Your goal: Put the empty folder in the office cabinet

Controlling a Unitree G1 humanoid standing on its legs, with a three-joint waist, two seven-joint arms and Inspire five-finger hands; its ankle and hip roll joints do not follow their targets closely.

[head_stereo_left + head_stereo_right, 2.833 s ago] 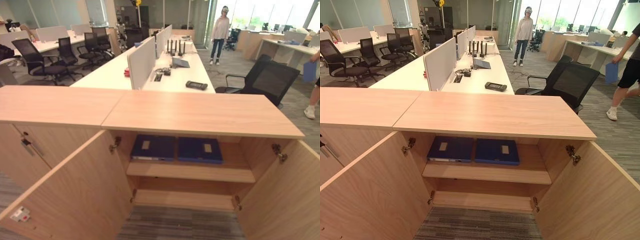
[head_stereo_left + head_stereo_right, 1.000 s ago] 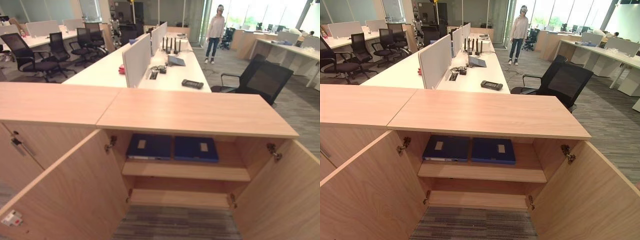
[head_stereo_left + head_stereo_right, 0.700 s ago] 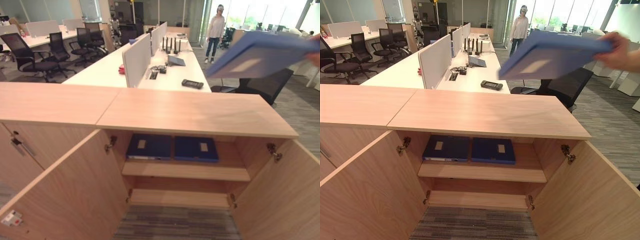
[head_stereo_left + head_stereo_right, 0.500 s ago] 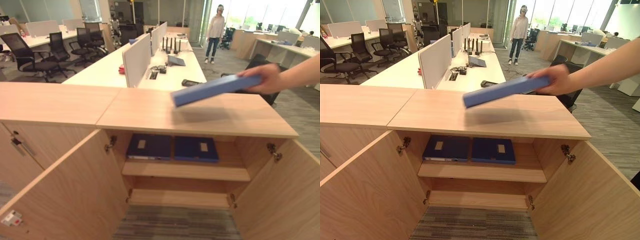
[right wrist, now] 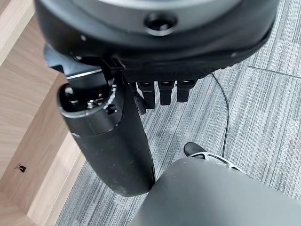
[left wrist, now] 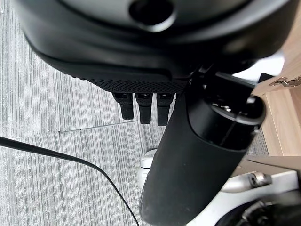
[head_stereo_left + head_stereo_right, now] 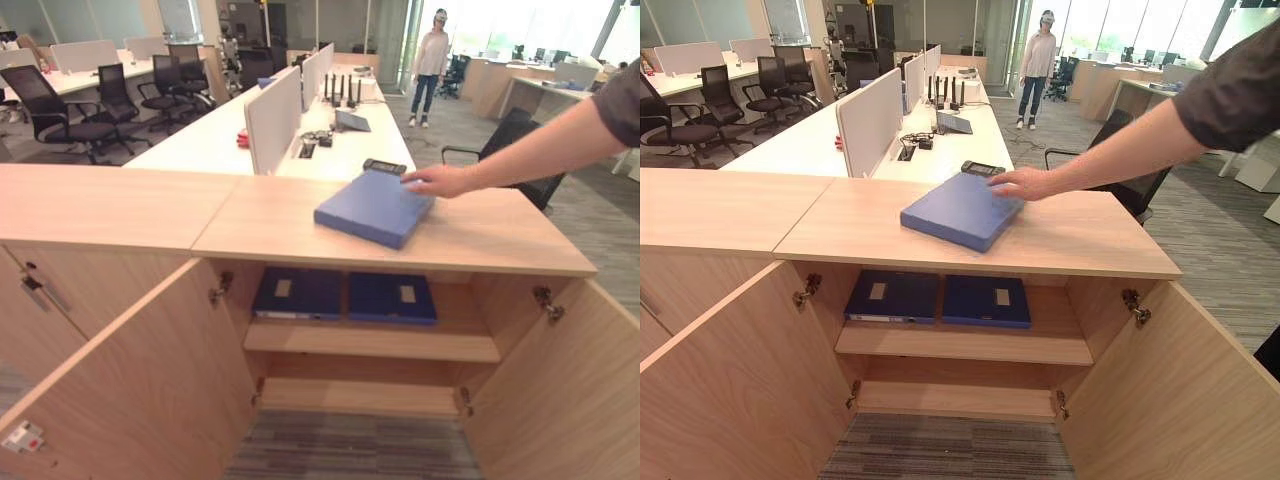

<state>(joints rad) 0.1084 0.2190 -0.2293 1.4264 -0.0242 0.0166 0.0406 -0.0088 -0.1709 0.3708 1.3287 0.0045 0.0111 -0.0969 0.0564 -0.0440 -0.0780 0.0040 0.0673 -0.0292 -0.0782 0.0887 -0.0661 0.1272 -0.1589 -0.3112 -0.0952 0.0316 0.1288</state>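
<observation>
A person's hand (image 7: 437, 181) has come in and laid a blue folder (image 7: 373, 207) flat on the cabinet top (image 7: 480, 236).

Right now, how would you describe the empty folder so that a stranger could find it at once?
Find the wooden office cabinet with both doors open. The folder lies flat on its top, right of the middle, with a person's hand on its far corner. It is lighter blue than the two dark folders on the shelf inside.

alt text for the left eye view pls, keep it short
A person's hand rests on the far edge of a blue folder lying flat on top of a wooden cabinet. Below, both cabinet doors stand open, and two dark blue folders lie side by side on the upper shelf. Desks and chairs fill the office behind.
</observation>
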